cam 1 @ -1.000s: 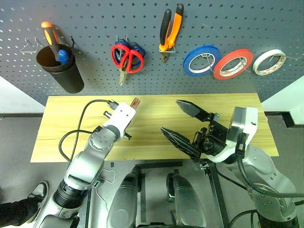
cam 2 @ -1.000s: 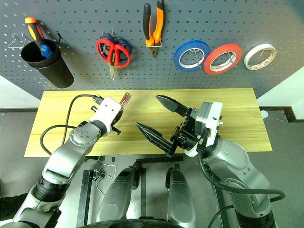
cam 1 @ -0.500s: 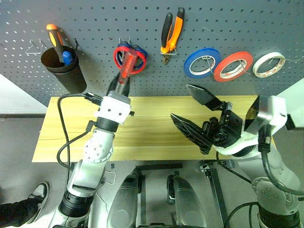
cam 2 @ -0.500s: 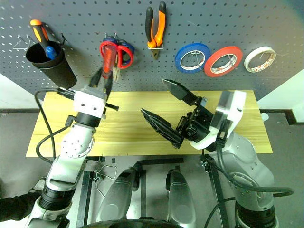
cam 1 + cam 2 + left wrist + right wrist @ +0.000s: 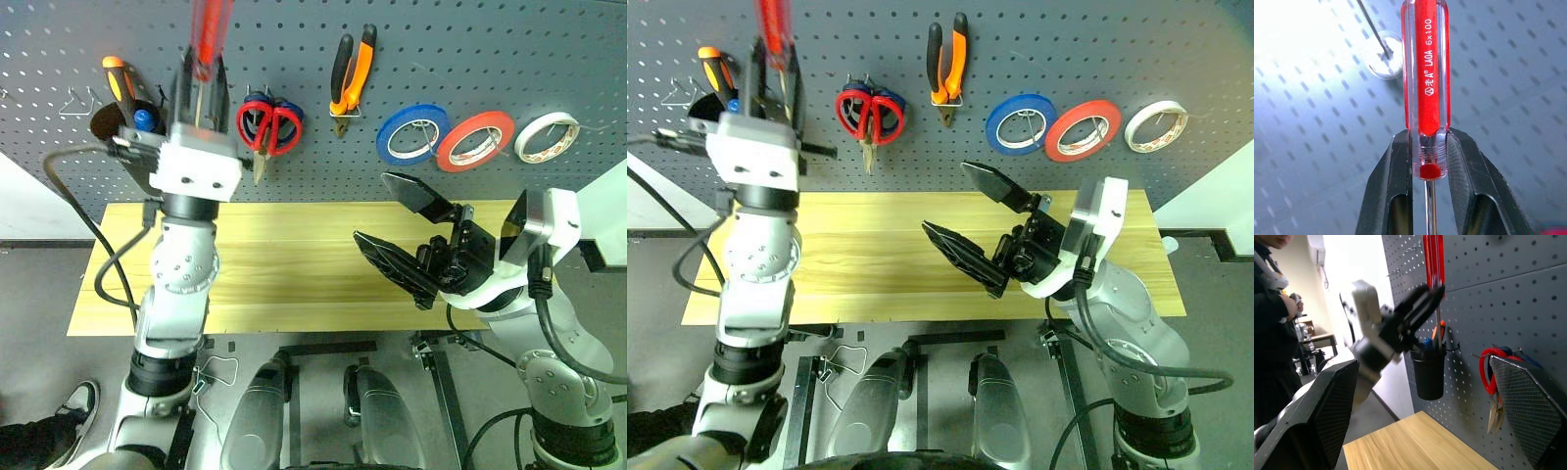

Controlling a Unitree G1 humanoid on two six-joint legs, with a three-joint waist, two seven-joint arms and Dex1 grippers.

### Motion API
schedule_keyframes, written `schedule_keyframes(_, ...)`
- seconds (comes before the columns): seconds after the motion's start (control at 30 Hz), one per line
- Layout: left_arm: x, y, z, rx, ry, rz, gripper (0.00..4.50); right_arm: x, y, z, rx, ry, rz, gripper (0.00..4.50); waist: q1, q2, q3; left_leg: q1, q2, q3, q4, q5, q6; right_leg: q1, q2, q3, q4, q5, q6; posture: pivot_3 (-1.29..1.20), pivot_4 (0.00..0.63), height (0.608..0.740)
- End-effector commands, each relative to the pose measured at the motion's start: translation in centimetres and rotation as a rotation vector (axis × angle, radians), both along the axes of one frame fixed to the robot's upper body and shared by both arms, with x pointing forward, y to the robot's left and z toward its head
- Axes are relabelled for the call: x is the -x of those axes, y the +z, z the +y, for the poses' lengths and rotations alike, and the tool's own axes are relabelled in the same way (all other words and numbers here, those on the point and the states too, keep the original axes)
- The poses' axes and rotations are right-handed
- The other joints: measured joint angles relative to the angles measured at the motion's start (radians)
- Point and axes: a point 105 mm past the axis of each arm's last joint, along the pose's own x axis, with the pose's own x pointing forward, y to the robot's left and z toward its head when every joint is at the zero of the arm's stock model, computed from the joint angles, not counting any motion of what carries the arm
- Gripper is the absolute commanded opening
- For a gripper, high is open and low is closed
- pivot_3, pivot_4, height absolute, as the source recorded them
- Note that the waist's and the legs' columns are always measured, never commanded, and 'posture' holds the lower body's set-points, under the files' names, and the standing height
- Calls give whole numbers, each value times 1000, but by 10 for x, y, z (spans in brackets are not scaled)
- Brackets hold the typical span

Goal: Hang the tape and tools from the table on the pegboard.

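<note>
The right gripper [image 5: 409, 238] is held with its jaws spread wide and nothing between them, above the bare wooden table [image 5: 294, 284]. Farther back, the left gripper [image 5: 1427, 156] is clenched on the red-handled screwdriver [image 5: 1425, 68], a slim tool with a clear red handle, raised upright before the pegboard [image 5: 470, 59]. On the board, a black cup [image 5: 1429, 372] holds two other screwdrivers. Beside it hang the scissors [image 5: 266, 124], pliers [image 5: 351, 69] and red tape [image 5: 474, 140].

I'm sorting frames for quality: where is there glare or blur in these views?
Left wrist view: bright glare washes out one corner of the pegboard, while the screwdriver is sharp. Right wrist view: the room behind the left gripper is overexposed. Left eye view: the screwdriver handle is blurred.
</note>
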Motion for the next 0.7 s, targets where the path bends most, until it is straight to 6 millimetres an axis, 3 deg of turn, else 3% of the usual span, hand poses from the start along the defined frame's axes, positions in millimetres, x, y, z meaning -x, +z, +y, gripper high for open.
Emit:
schedule_keyframes(0.03,7,17,10,-3,43,-97,604,5,5,1,2,22,-37,4500,1,0,-1,1,0,0,0,0,0,1,0,0,0,0,0,73,246,703)
schedule_keyframes(0.33,-13,10,41,23,185,-81,604,9,6,-1,18,32,-32,4500,-1,0,-1,2,0,1,0,0,0,1,0,1,2,0,0,46,259,703)
schedule_keyframes(0.57,-11,5,51,33,247,-87,604,9,3,-1,41,35,-9,4500,-1,0,-1,3,0,1,0,0,0,1,0,1,2,0,0,37,264,703)
schedule_keyframes(0.7,-12,-5,70,50,345,-55,604,7,0,-2,59,33,2,4500,-4,0,-1,4,0,1,0,0,0,2,0,2,2,0,0,34,264,703)
